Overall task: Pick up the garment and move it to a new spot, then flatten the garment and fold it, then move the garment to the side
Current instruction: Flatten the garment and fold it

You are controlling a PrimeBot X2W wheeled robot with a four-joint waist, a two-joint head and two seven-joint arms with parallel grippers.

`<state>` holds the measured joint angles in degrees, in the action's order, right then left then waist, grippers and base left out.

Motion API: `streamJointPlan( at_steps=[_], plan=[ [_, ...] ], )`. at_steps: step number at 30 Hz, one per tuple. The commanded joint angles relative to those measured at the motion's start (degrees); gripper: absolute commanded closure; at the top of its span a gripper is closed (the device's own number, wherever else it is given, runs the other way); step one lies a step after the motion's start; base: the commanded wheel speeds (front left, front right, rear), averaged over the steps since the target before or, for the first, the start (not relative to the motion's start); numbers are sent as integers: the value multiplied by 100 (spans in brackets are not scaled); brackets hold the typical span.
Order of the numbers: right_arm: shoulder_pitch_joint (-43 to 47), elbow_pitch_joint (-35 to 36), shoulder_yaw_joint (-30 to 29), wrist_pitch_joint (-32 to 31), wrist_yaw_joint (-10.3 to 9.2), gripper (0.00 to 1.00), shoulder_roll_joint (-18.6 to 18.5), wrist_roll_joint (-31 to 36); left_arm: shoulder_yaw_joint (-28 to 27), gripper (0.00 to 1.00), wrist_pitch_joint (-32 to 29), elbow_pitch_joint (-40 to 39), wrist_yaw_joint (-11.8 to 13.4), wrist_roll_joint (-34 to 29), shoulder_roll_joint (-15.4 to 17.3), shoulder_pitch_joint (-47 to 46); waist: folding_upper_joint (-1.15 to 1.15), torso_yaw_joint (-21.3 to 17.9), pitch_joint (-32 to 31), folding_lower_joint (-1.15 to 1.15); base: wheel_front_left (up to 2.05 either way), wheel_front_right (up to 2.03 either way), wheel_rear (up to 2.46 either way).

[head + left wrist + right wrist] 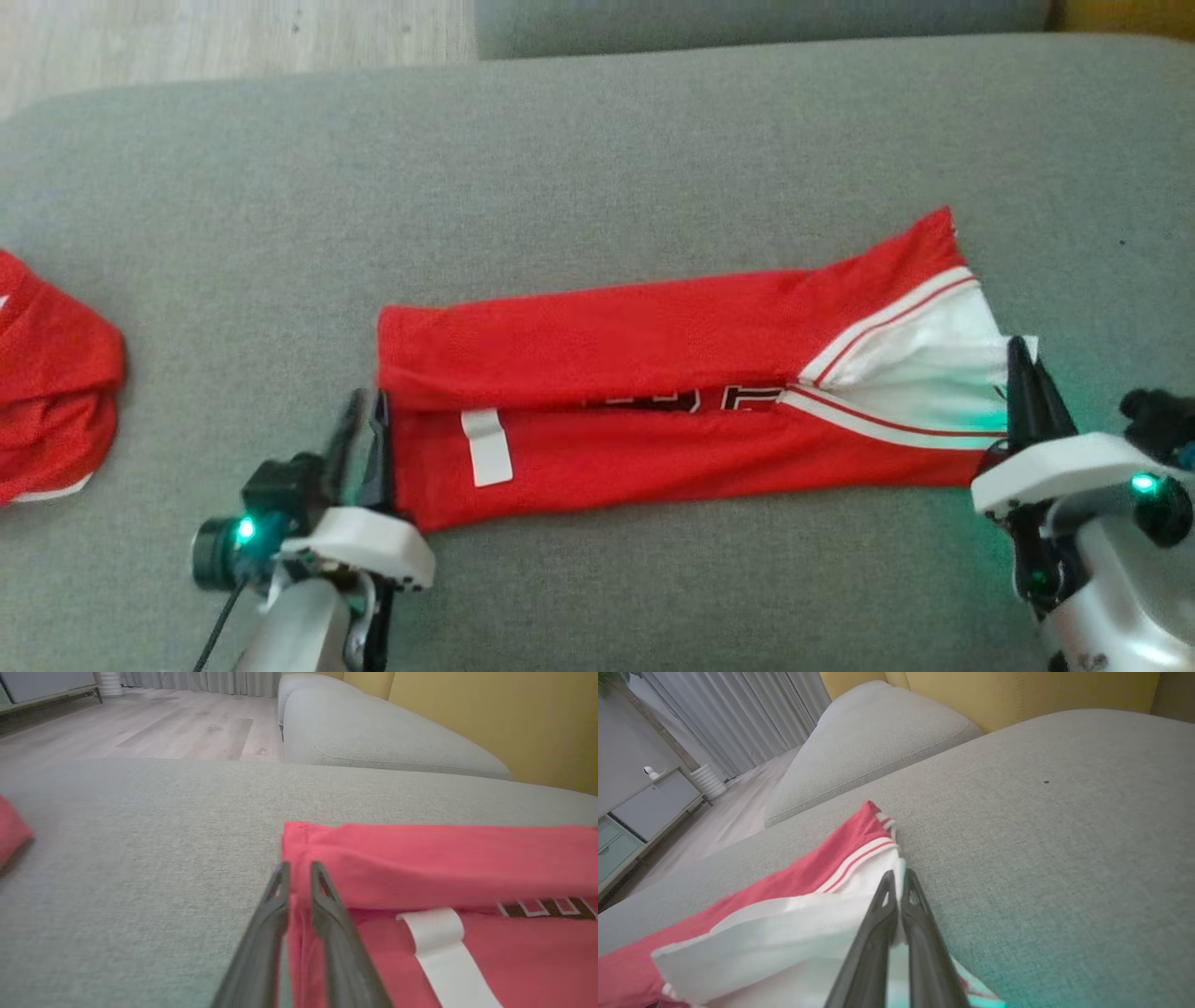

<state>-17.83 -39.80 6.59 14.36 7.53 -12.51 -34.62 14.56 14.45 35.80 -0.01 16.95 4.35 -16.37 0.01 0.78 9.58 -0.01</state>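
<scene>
I am gripping the garment (653, 373) at its right end, left gripper (370, 399) opening and only right gripper (1019, 347) clamped on cloth, I think for pulling the fold flat

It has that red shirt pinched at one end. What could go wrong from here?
1. The left fingers seem to grip just the very edge of the shirt; it might slip out when pulled.
2. The right fingers pinch the loose white flap, so a lift could drag up one layer and undo the fold.
3. Another red garment lies off to the left; sliding the shirt that way might run it into that one.
</scene>
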Motion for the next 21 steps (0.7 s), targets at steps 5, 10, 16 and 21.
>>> streamJointPlan(
  at_steps=[5,10,16,21],
  plan=[
    [152,478,-184,63,-4,0,24,925,-698,0,54,-570,92,-339,-29,386,-1,20,-278,1,0,0,0],
    [368,755,-370,63,-4,0,146,1775,-857,0,54,-991,62,-578,-94,756,-1,66,-445,1,0,0,0],
    [809,629,-548,63,-4,0,511,2322,-791,0,54,-1358,-108,-776,-141,1387,-1,193,-809,1,0,0,0],
    [930,467,-598,63,-4,0,628,2398,-634,0,54,-1488,-161,-673,-145,1612,-1,234,-907,1,0,0,0]
  ],
)
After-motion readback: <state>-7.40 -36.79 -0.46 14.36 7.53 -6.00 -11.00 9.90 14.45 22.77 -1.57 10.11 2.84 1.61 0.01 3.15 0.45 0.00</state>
